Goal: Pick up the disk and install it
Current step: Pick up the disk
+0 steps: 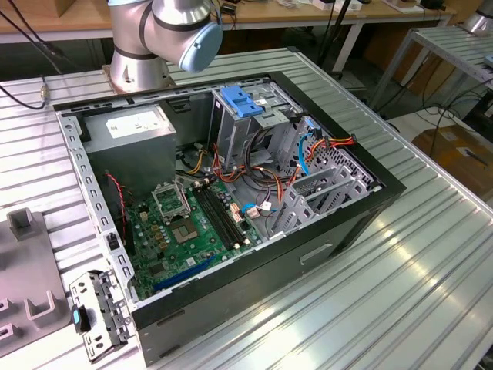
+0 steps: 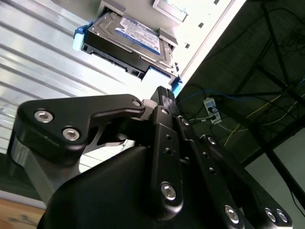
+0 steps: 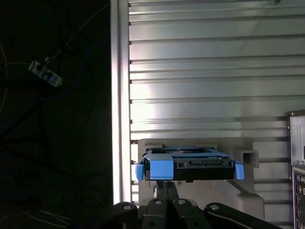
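Ribbed aluminium table (image 1: 420, 262) bears an open computer case (image 1: 231, 193), centre of the exterior view. In both wrist views, the disk (image 2: 136, 36) (image 3: 190, 164) lies in a grey holder (image 3: 248, 157); the gripper (image 2: 163, 91) (image 3: 167, 185), closed and empty, sits just beside it.

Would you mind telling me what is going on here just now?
The robot arm is working on fitting the disk into the open computer case. The disk sits on a grey holder on the slatted table, not yet in the case. The gripper is close at the disk's blue-railed end.
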Tool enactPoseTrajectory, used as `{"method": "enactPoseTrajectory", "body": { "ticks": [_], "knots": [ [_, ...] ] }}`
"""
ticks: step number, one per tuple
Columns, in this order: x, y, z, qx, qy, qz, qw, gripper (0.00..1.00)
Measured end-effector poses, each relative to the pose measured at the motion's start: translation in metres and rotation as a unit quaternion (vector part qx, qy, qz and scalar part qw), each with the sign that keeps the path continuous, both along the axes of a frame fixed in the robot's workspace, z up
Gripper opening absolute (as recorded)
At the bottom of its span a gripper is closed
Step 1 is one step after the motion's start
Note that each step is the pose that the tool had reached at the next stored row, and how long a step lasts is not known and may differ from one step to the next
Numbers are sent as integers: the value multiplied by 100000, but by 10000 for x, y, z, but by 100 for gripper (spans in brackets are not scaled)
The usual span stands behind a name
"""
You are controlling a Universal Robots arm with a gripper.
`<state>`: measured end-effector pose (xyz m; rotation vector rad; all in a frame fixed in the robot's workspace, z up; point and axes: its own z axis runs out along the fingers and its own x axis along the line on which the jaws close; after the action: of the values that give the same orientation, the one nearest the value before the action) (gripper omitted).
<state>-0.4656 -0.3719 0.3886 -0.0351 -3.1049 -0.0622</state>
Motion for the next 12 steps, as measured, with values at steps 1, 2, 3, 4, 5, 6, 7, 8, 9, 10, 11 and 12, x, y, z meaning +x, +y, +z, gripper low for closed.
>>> {"method": "enactPoseTrajectory", "body": {
  "ticks": [1, 2, 3, 4, 5, 6, 7, 8, 9, 10, 11, 12],
  "knots": [
    [0, 0, 0, 1, 3, 269, 100000, 11],
    [0, 0, 0, 1, 0, 528, 99999, 11],
    [1, 0, 0, 1, 2, 796, 99997, 11],
    [1, 0, 0, 0, 2, 1083, 99994, 11],
    [3, 1, 0, 2, 0, 1588, 99987, 11],
    [3, 1, 0, 1, 1, 1952, 99981, 11],
    [4, 0, 0, 2, -2, 2337, 99973, 11],
    [4, 0, 0, 3, -1, 2656, 99965, 11],
    [5, 0, 0, 2, 1, 3057, 99953, 11],
    [5, 0, 0, 0, 1, 3482, 99939, 11],
    [5, 0, 0, 0, 2, 3731, 99930, 11],
    [5, 0, 0, 0, 2, 3917, 99923, 11]
  ]
}}
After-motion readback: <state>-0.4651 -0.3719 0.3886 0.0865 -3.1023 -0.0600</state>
